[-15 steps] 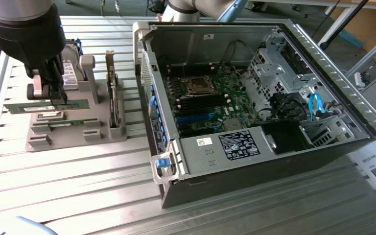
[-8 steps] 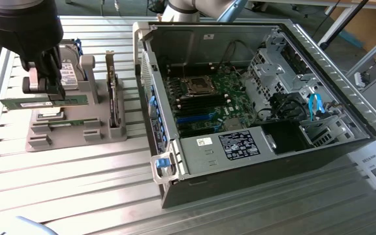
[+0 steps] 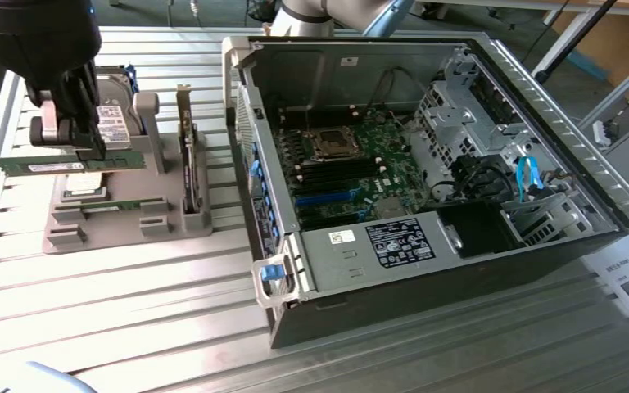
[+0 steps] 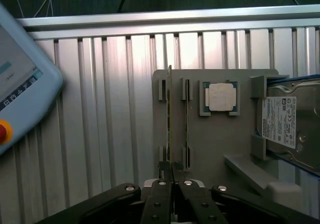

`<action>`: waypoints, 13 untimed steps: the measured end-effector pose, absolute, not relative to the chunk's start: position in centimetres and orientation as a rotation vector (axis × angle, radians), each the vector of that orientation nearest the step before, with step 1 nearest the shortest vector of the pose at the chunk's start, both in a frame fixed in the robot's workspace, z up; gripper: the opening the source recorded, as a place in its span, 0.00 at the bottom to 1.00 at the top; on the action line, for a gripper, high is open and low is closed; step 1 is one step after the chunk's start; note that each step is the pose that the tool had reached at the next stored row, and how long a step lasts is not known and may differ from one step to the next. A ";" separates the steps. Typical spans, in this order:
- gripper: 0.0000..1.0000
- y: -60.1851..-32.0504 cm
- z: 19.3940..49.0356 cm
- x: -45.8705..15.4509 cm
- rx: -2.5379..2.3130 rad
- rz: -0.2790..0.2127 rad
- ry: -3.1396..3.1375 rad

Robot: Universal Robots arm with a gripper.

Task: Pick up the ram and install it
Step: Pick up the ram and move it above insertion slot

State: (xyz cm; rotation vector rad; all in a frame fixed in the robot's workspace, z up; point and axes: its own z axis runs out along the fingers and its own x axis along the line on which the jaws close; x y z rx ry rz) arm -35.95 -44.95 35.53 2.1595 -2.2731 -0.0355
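Claw: the claw (image 3: 92, 152) (image 4: 171, 170) is closed almost fully, its two fingers pinching the upper edge of the ram, one on each face.
Ram: the ram (image 3: 42, 165) (image 4: 170, 114) hangs from the fingertips with its long side level, green board and white label facing the exterior view (in the wrist view it is edge-on, a thin strip running straight out from between the fingers). It sits raised over the grey holder, not in the computer.
Holder: the grey parts holder (image 3: 118, 214) (image 4: 210, 139) lies directly under the claw on the slatted aluminium table (image 3: 107, 303) (image 4: 115, 108).
Holder slots: a narrow upright slot (image 4: 186, 126) runs parallel to the held ram, just beside it.
Processor: a square silver processor chip (image 4: 220, 96) lies flat in a recess of the holder, below the claw and a little to one side of the ram.
Hard drive: a hard drive (image 3: 115, 124) (image 4: 280, 121) lies flat in the holder, just beside the claw on the exterior view's right.
Expansion card: an expansion card (image 3: 189, 168) stands upright in the holder, beyond the hard drive, between the claw and the case.
Computer case: the open computer case (image 3: 576, 246) lies well apart from the claw, to the exterior view's right, its motherboard (image 3: 369, 164) exposed with the processor socket (image 3: 331, 146) and black memory slots (image 3: 305, 176) alongside.
Teach pendant: a pale blue teach pendant (image 4: 22, 83) rests on the table well apart from the claw.
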 end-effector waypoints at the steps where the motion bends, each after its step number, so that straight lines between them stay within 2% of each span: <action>1: 0.11 -45.0 35.7 -36.0 2.159 -0.036 -2.273; 13: 0.11 -45.0 37.6 -36.0 2.160 -0.036 -2.273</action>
